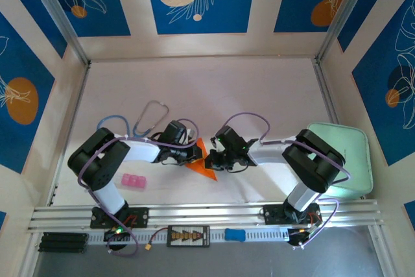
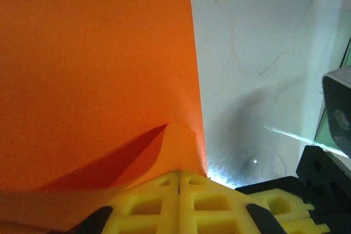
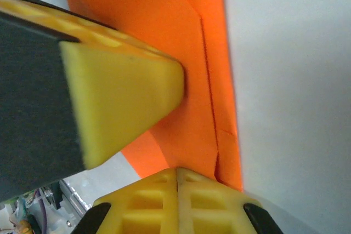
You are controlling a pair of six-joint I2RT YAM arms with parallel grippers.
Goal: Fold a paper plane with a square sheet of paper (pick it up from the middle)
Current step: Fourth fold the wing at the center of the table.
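Left gripper [image 2: 179, 179] and right gripper [image 3: 177, 176], jaws closed, pinch the square sheet of paper [image 1: 205, 167] lying between them, long axis near-to-far.

The paper [image 1: 202, 160] is bright orange and plain, already partly folded into a small pointed wedge that lies on the white table [image 1: 194, 95] near the front middle, its tip toward the back. Seen close from the left, its broad face is smooth, with one long straight edge and a small corner [image 2: 178, 135] lifting and casting a shadow. From the right, a rounded flap [image 3: 159, 20] lies over the lower layer, beside a long straight crease [image 3: 208, 91].
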